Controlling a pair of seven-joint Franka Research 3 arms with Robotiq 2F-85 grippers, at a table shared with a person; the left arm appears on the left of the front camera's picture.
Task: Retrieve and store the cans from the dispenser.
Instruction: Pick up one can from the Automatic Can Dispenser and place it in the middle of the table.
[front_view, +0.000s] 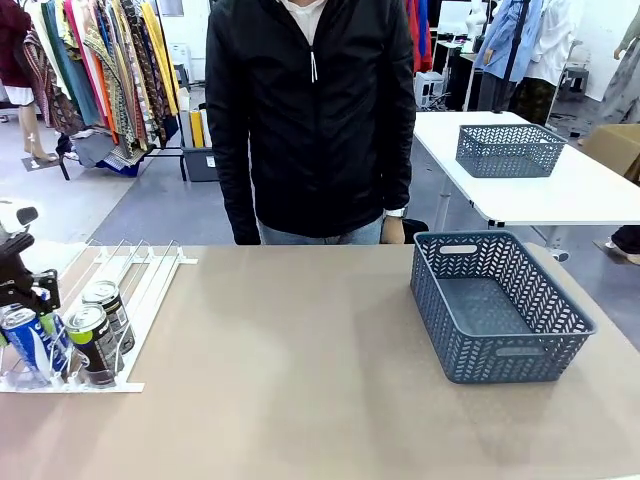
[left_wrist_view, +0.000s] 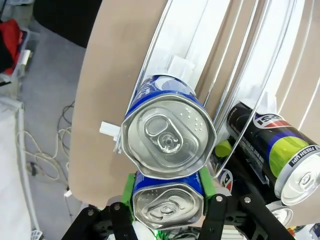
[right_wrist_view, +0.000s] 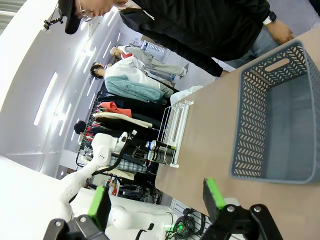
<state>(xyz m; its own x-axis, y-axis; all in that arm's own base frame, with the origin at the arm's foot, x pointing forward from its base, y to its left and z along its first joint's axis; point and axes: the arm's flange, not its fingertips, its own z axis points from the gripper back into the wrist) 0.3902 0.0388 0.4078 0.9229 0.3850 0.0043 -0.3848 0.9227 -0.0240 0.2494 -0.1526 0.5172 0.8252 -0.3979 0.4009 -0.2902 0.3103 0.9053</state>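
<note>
The dispenser (front_view: 145, 272) lies at the table's left end, with cans at the low front of its lanes. My left gripper (front_view: 30, 300) reaches into its leftmost lane. In the left wrist view my left gripper (left_wrist_view: 167, 207) is shut on a blue can (left_wrist_view: 167, 202), green pads against both its sides. A second blue can (left_wrist_view: 167, 137) lies right behind it in the same lane of the dispenser (left_wrist_view: 200, 30). Two dark cans (front_view: 92, 338) with green-yellow bands rest in the neighbouring lanes; one dark can (left_wrist_view: 280, 150) lies beside the held one. My right gripper (right_wrist_view: 156, 200) is open and holds nothing, high above the table.
A dark grey mesh basket (front_view: 520, 360) stands at the right of the table, nothing in it; from the right wrist that basket (right_wrist_view: 250, 100) lies beyond my fingers. A person in a black jacket (front_view: 310, 110) stands at the far edge. The table's middle is bare.
</note>
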